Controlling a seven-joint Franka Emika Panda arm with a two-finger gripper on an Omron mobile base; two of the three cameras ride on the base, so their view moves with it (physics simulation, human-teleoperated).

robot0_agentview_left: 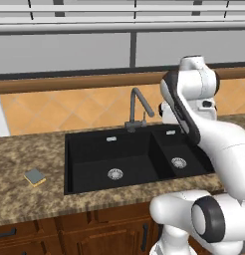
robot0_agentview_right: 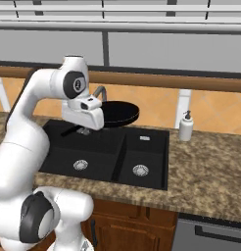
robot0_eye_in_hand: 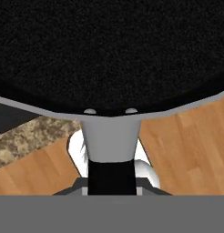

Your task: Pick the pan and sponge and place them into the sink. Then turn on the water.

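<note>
The black pan (robot0_agentview_right: 118, 112) hangs in the air over the black sink (robot0_agentview_right: 142, 153), held level above the smaller basin. My gripper (robot0_agentview_right: 83, 130) is shut on its thin handle (robot0_agentview_right: 69, 131). In the hand view the pan (robot0_eye_in_hand: 109, 50) spreads across the top and its handle (robot0_eye_in_hand: 111, 150) runs down between my gripper (robot0_eye_in_hand: 111, 187). The grey-blue and yellow sponge (robot0_agentview_left: 35, 177) lies flat on the counter left of the sink (robot0_agentview_left: 94, 154). No water is in view at the faucet (robot0_agentview_left: 137, 107).
A white soap bottle (robot0_agentview_right: 185, 126) stands on the granite counter (robot0_agentview_right: 210, 166) right of the sink. The dark faucet (robot0_agentview_right: 100, 91) rises behind the basins, just behind the pan. Both basins show silver drains. Wooden cabinets run below the counter edge.
</note>
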